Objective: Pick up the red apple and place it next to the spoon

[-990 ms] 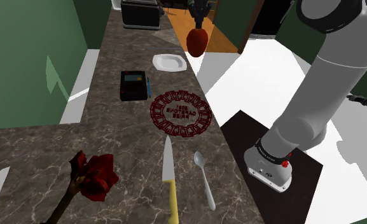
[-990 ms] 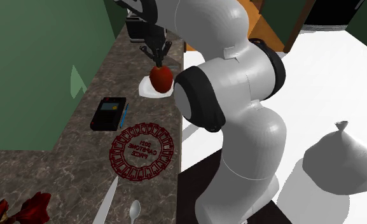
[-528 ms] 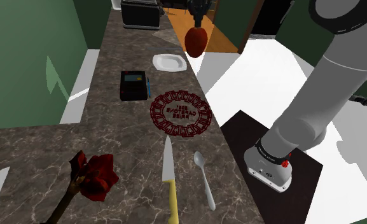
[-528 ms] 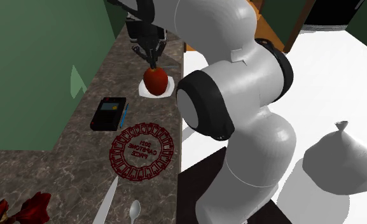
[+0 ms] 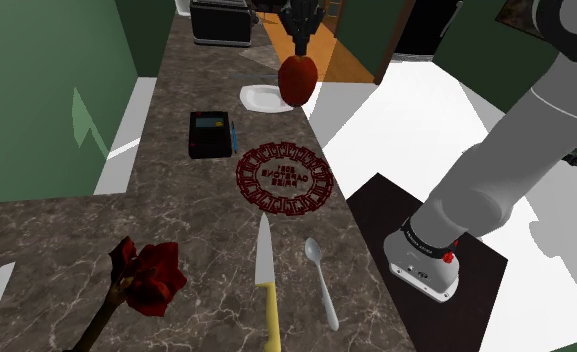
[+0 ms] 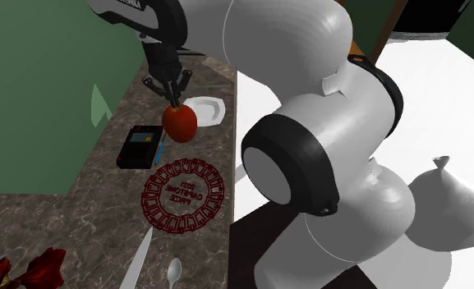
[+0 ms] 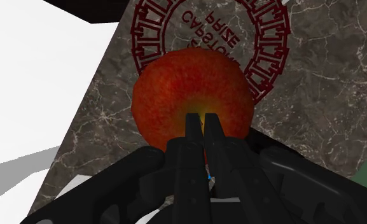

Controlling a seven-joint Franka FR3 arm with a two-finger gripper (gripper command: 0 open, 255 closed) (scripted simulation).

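Right up close, the spoon (image 5: pixel 321 283) lies on the counter (image 5: pixel 196 225) with its bowl pointing away. The knife (image 5: pixel 266 285) is just beside it, and a red flower (image 5: pixel 148 278) sits further off toward the shoulder view's left. Bare counter shows between the spoon and the counter's edge, so there looks to be room to set something down.

Moving up the counter we pass the red disc (image 5: pixel 285 180) with its ring of lettering, then a black box (image 5: pixel 209 133), then the white plate (image 5: pixel 259 98). And there's the apple (image 5: pixel 298 80) — off the counter, hanging in the air under the gripper (image 5: pixel 302 50), whose fingers are pinched almost together on the apple's top.

So the pick is done, I'd say, and the carry is under way, with the placing still to come. The apple is well apart from the spoon, with the disc lying between them. The wrist view looks past the apple (image 7: pixel 191 95) onto the disc (image 7: pixel 207 28), so I judge it hangs above that part of the counter, nowhere near the spoon's end.

Now the hard parts — whether the fingertips (image 7: pixel 193 127) grip a stalk or the flesh is hidden where they meet. How high the apple rides is hard to tell. In the shoulder view the knife's handle and the flower's stalk run off the bottom edge, and in the second exterior view the spoon (image 6: pixel 173 273) is cut off there too. What the black box actually is, I can't make out
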